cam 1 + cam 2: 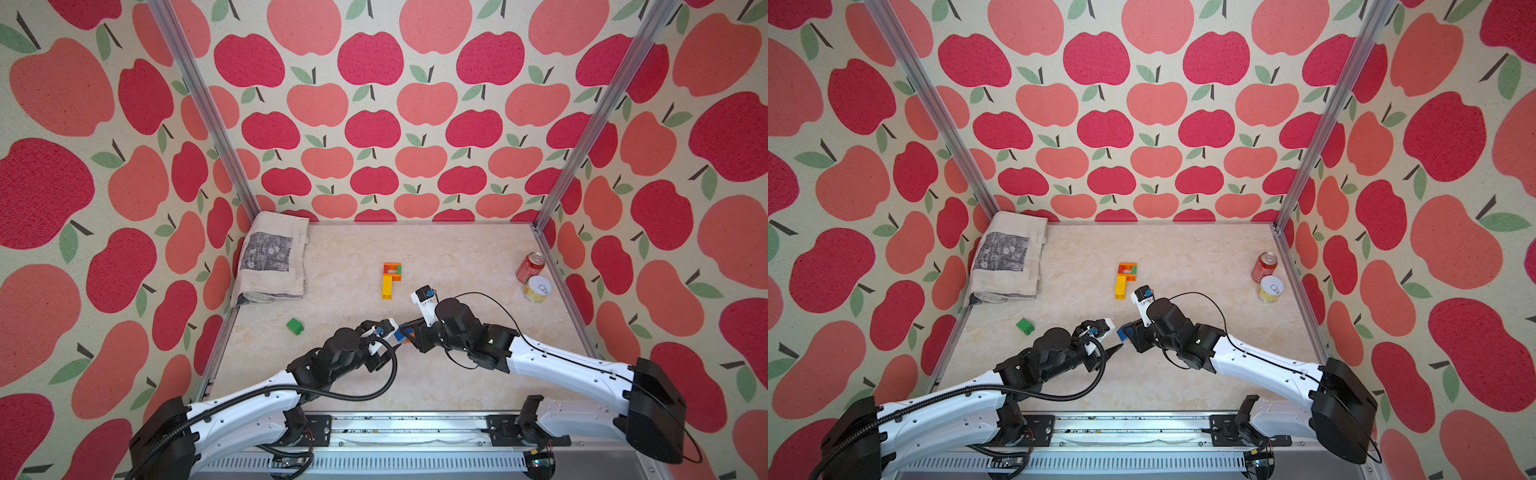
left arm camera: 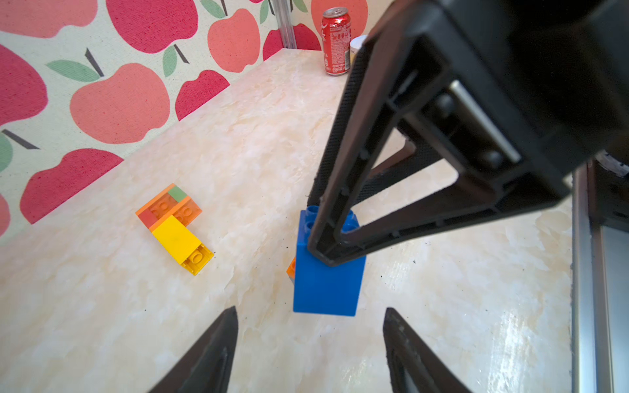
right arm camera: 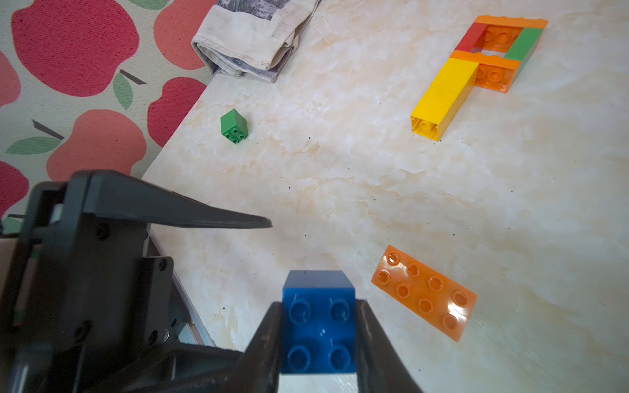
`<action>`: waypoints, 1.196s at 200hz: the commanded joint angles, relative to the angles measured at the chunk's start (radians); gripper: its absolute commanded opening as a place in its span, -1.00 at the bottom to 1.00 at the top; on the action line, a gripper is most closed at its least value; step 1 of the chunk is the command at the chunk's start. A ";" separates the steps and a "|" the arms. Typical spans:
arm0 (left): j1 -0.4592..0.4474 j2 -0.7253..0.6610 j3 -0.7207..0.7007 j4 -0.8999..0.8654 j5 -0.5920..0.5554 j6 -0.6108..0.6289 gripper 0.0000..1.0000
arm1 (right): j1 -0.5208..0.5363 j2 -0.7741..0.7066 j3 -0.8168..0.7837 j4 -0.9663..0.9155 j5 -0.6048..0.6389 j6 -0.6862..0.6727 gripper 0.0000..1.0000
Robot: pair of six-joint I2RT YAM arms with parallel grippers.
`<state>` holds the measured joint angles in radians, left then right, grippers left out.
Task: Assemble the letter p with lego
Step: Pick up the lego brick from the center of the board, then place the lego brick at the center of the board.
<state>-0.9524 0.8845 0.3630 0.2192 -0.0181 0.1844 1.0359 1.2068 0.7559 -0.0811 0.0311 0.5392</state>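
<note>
Nearest us, our right gripper (image 3: 319,306) is clamped on the blue brick (image 2: 326,285). Our left gripper (image 2: 310,309) stands parted and empty just beside it. Farther out lies the P-shaped build (image 1: 390,279), yellow stem pointing back toward us, nearer the right arm. Beyond, the red can (image 2: 336,41) seems to read Coca-Cola.

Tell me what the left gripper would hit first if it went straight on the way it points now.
The blue brick, most likely. The right gripper holds it right ahead of the left gripper, whose jaws stand open. The gap between them is hard to judge.
</note>
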 commanded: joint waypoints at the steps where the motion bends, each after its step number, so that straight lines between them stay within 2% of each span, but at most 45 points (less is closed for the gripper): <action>1: 0.009 -0.032 0.045 -0.061 -0.063 -0.068 0.51 | -0.031 -0.072 0.043 -0.114 0.108 -0.035 -0.47; 23: 0.064 -0.054 0.072 -0.122 -0.052 -0.155 0.53 | -0.072 -0.135 0.047 -0.230 0.230 -0.054 -0.47; 52: 0.160 -0.062 0.095 -0.190 -0.029 -0.248 0.51 | -0.147 -0.179 0.011 -0.329 0.316 -0.028 -0.48; 99: 0.256 -0.080 0.098 -0.238 -0.063 -0.332 0.50 | -0.149 -0.067 -0.022 -0.361 0.417 0.101 -0.48; 164: 0.305 -0.132 0.072 -0.254 -0.100 -0.365 0.51 | -0.140 0.125 -0.029 -0.295 0.455 0.178 -0.47; 203: 0.341 -0.146 0.069 -0.277 -0.111 -0.389 0.51 | -0.128 0.175 -0.062 -0.235 0.447 0.215 -0.46; 220: 0.359 -0.148 0.068 -0.284 -0.111 -0.400 0.51 | -0.119 0.200 -0.056 -0.237 0.454 0.214 -0.41; 239: 0.389 -0.143 0.077 -0.310 -0.116 -0.421 0.51 | -0.114 0.216 -0.054 -0.235 0.451 0.211 -0.24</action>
<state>-0.5922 0.7464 0.4332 -0.0380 -0.1085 -0.1967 0.9112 1.4025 0.7059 -0.3290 0.4564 0.7280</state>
